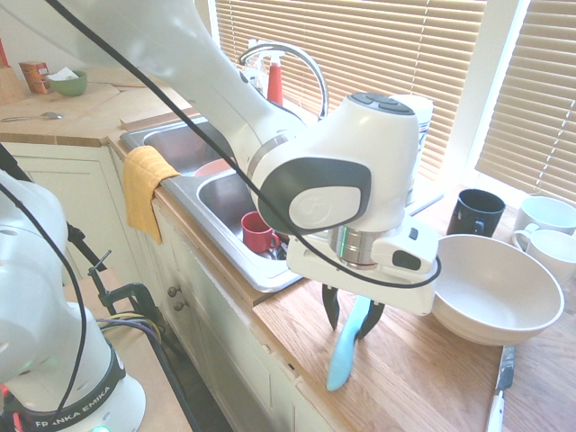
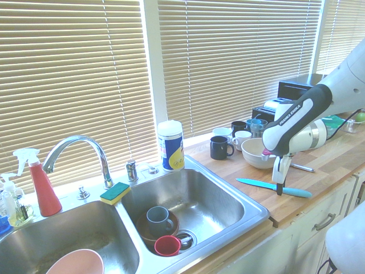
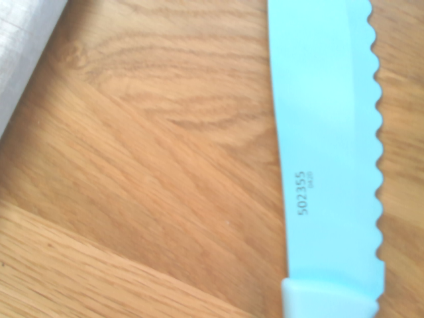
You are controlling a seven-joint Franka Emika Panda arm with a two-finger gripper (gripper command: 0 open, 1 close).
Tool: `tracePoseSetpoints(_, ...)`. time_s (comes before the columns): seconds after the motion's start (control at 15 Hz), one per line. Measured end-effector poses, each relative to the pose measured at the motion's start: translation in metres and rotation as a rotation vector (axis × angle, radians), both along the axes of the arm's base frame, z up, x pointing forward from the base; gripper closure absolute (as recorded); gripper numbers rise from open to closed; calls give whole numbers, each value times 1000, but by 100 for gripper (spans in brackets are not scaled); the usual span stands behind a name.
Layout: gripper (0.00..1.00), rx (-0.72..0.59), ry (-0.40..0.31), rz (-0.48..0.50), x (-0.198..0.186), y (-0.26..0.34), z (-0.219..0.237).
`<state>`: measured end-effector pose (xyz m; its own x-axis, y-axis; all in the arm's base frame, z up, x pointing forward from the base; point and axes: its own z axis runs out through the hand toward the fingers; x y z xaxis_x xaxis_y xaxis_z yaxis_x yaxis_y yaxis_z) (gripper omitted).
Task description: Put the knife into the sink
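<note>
Turquoise knife [image 3: 328, 132], flat on the wooden worktop [image 1: 297, 328], near the corner where the worktop's front edge meets the sink [image 2: 258, 216]. Handle end toward the front edge, blade pointing inward, serrations down one side. Not in the sink.

Gripper [image 1: 346, 332] low over it, fingers parted, one on each side of the knife. One sits right by it, a gap shows at the other, so no firm grip visible. Step in hand looks like closing for the grasp; task is at an early stage, lift and carry to do.

Risks: knife is thin and flat, so fingers set slightly high would slide off the top or pinch only an edge. Off-center straddle could let one finger shove or twist it before both bite. A grip far from the balance point would let the long piece swing or droop in the lift.

Carry: near basin is closest. Too low, and the knife catches the raised rim and gets knocked loose. Basin holds a red mug [image 2: 167, 246] and a blue mug [image 2: 159, 220]; dropped crosswise, the knife could hang up on them or bridge the rim.
</note>
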<state>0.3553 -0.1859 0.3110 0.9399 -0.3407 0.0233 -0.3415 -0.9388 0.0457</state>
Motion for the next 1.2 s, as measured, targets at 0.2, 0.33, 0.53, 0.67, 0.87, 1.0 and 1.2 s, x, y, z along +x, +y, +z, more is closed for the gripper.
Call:
tracePoseSetpoints(0.2,100,0,-6,-6,1,0,0)
tracePoseSetpoints(0.33,100,2,-14,-21,0,-2,1)
tracePoseSetpoints(0.53,100,12,-21,-46,0,-5,2)
tracePoseSetpoints(0.67,100,23,-32,-65,1,-6,3)
tracePoseSetpoints(0.87,100,32,-79,-83,11,-7,27)
tracePoseSetpoints(1.0,100,39,-113,-80,16,-3,55)
tracePoseSetpoints(1.2,100,44,-155,-68,20,6,90)
